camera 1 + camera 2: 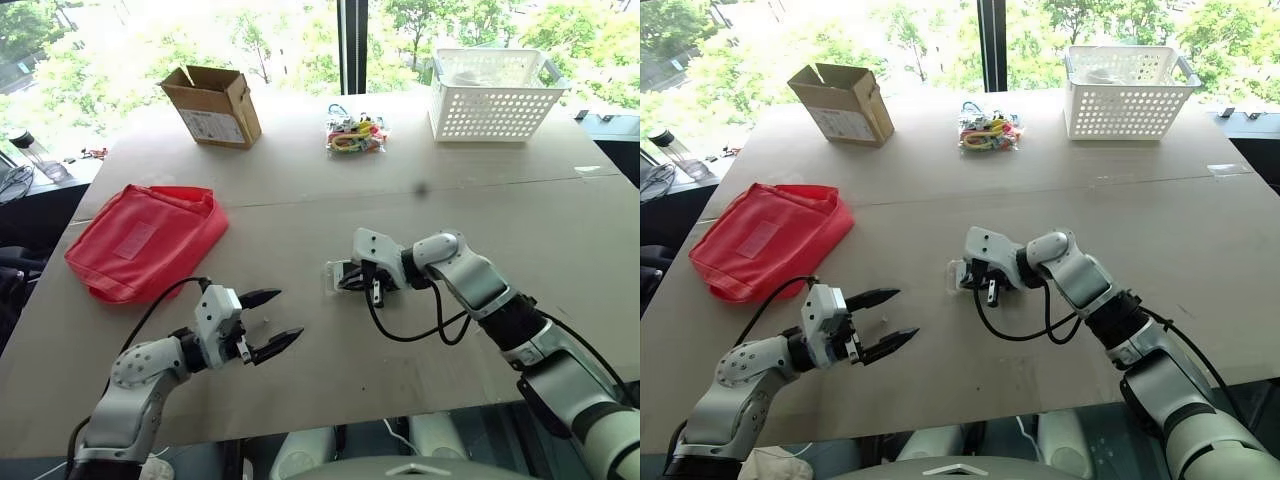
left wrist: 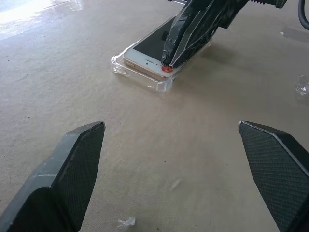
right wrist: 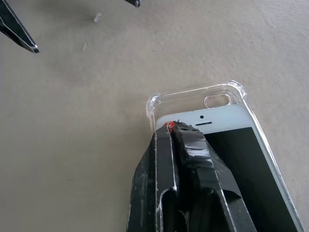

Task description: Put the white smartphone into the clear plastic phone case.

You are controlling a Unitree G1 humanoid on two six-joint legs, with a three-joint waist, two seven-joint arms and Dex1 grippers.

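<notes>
The white smartphone (image 3: 241,140) lies screen up on the clear plastic phone case (image 3: 193,96) at the middle of the table. Its top end stops short of the case's end, where the camera cut-out shows bare. In the left wrist view that end of the phone (image 2: 149,46) sits above the case rim (image 2: 145,79). My right gripper (image 3: 170,126) is shut, its taped tips pressing down on the phone's top corner. My left gripper (image 1: 288,313) hovers open and holding nothing near the table's front edge, pointing toward the phone.
A red pouch (image 1: 145,240) lies at the left. At the far side stand an open cardboard box (image 1: 212,105), a bundle of colourful clips (image 1: 355,135) and a white basket (image 1: 495,95). Small plastic scraps (image 2: 126,222) lie under the left gripper.
</notes>
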